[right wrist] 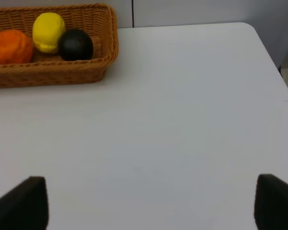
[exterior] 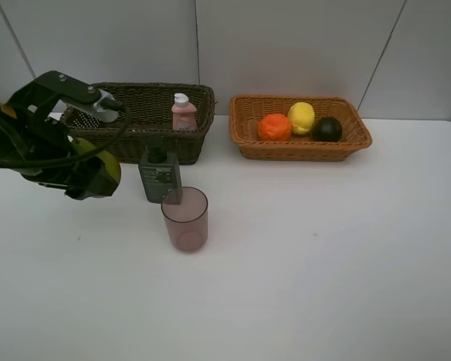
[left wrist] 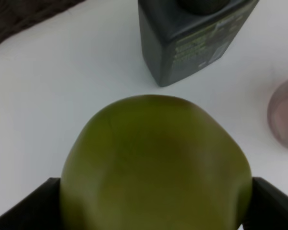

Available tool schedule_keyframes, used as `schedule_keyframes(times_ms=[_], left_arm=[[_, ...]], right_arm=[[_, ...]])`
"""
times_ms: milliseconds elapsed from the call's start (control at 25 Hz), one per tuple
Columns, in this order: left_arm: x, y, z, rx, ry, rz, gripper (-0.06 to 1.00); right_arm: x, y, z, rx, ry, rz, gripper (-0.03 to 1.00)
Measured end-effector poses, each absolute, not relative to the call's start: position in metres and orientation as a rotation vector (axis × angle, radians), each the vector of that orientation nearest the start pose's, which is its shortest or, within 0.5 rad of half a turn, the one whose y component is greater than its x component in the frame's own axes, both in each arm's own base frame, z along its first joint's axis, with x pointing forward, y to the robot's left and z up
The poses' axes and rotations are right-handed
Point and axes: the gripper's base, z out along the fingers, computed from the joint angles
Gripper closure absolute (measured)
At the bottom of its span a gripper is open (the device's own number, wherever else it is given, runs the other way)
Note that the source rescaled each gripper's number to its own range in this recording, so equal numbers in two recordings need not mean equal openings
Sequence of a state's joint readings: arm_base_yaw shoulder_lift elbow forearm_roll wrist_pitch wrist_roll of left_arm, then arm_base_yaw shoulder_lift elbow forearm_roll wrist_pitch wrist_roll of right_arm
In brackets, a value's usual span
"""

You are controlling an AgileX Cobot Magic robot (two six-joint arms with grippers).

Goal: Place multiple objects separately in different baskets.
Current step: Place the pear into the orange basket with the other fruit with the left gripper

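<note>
**Exterior high view.** A white table (exterior: 323,286) carries two wicker baskets at its far edge. The dark brown-green basket (exterior: 146,135) stands on the left. The small pink white-capped bottle (exterior: 183,113) stands upright inside it, near its right end. The light orange-tan basket (exterior: 301,153) lies to the right, apart from the dark one. It holds the orange (exterior: 274,127), the lemon (exterior: 301,117) and the dark green round fruit (exterior: 328,129) in a row, each touching the next. The dark green pump bottle (exterior: 159,174) stands upright just in front of the dark basket. The translucent pink cup (exterior: 185,219) stands upright just in front of the pump bottle. The left gripper (exterior: 96,179) is near the front left of the dark basket, clamped on the pear (exterior: 107,162). The pear is clear of the table.

**Left wrist view.** The pear fills the space between the two black fingers (left wrist: 31,206), which press its sides. Beyond it are the pump bottle's base, an edge of the cup and a corner of the dark basket.

**Right wrist view.** The right gripper (right wrist: 149,203) has its jaws spread wide over bare table, with nothing between them. The light basket and its three fruits are well apart from it.
</note>
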State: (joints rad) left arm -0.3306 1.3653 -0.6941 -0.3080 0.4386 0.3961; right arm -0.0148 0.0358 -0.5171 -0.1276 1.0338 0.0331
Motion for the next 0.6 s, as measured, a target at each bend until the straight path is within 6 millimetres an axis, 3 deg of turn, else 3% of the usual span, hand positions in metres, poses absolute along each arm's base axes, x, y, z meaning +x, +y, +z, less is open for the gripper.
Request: schedule_keyframes(times_ms=[360,600], left_arm=[[0.25,-0.102,0.283,0.647,2.372,-0.296,0.01],[0.261,-0.111,0.313,0.636,2.216,-0.287,0.01]], right_arm=[[-0.001,-0.01,0.285,0.051,2.032,-0.141,0.09],[-0.001,-0.01,0.285,0.051,2.032,-0.141,0.09]])
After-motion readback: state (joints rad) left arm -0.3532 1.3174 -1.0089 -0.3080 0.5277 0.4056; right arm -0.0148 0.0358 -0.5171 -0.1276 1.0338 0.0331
